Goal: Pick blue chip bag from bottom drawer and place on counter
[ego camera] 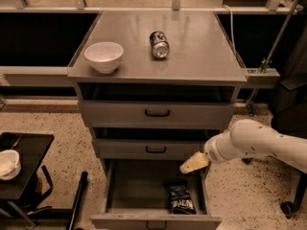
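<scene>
blue chip bag (pixel 181 199) | seen lying flat in the open bottom drawer (pixel 134 186), front right | gripper (pixel 194 163) held above the drawer's right side, apart from the bag; its state cannot be told | counter (pixel 201 51) occupied by white bowl (pixel 103 56) and soda can (pixel 159 44)

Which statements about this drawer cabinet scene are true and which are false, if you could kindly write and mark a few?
1. The blue chip bag lies inside the open bottom drawer. True.
2. The end effector is gripping the bag. False: it hovers over the drawer's right rear, above and apart from the bag.
3. A soda can lies on its side on the counter. True.
4. The white bowl sits in the middle drawer. False: it stands on the counter, near the front left corner.
</scene>
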